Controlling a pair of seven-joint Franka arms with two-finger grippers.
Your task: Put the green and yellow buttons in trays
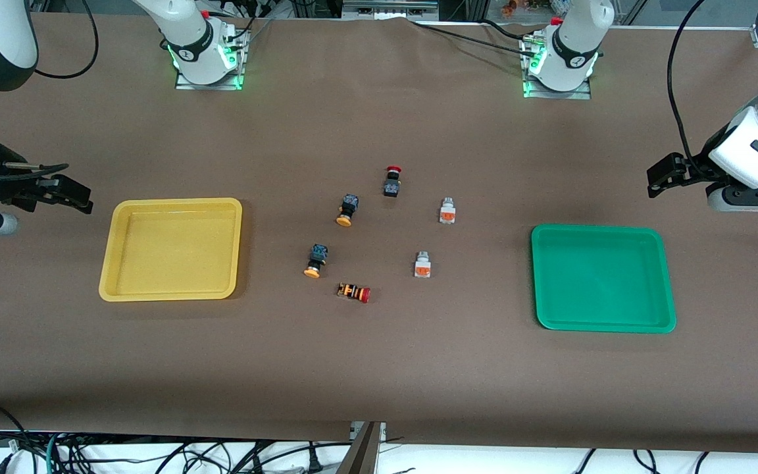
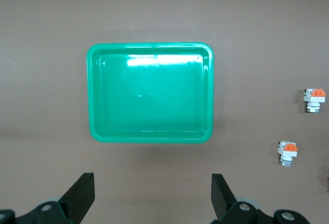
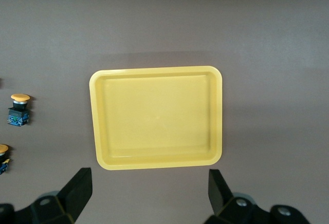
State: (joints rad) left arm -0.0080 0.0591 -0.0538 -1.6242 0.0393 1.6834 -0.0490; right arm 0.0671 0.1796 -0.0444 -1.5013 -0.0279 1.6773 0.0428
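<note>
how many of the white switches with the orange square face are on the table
2. One white-bodied switch with an orange square face lies farther from the front camera; the other lies nearer. Both sit between the button cluster and the green plastic tray. None appears hidden.

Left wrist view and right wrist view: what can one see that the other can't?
Only the left wrist view shows the green tray and two white buttons. Only the right wrist view shows the yellow tray and two yellow-capped buttons. Both show the brown table and an open end effector: the left end effector and the right end effector, each by its tray.
</note>
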